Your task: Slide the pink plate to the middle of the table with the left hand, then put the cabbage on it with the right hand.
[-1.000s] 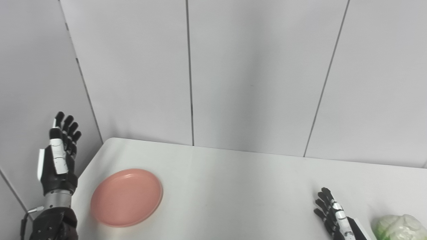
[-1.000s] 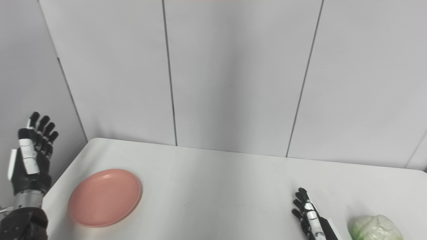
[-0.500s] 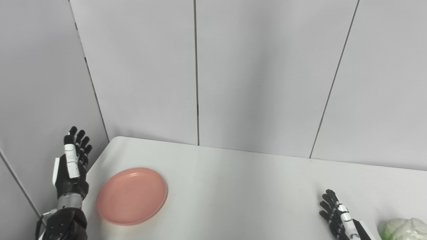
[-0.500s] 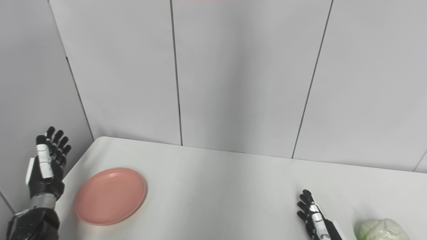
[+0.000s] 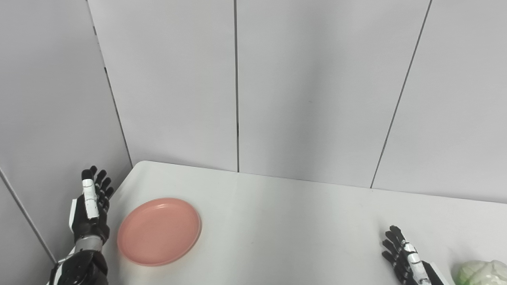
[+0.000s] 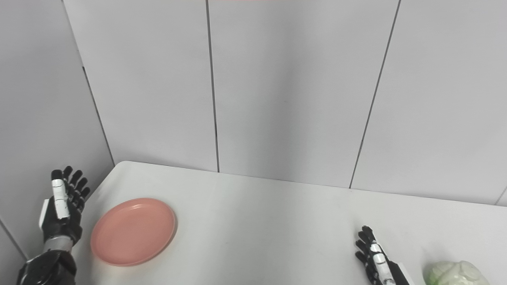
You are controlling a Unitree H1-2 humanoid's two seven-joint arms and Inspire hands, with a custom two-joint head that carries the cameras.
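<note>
Two things matter in the left eye view: the pink plate [image 5: 159, 231] lying flat near the left end of the white counter [image 5: 285, 221], and the cabbage [image 5: 481, 272] at the far right, cut by the bottom edge. The left hand [image 5: 92, 206] stands upright just off the counter's left edge, beside the plate but apart from it, fingers spread and holding nothing. The plate looks like thin, stiff plastic with a low raised rim; I judge it light and likely to glide easily on the smooth top, so a flat push against its left rim should serve better than any pinch.

Seen from the right eye view, the plate [image 6: 133, 231] sits well short of the counter's middle, so the slide is not yet done. The right hand [image 6: 374, 258] rests low near the front edge, fingers spread and empty, just beside the cabbage [image 6: 453, 273] without touching it. The cabbage appears round, pale and crinkled, probably light with a yielding surface; a wide wrap from above across its bulk seems safest, since it could roll.
</note>
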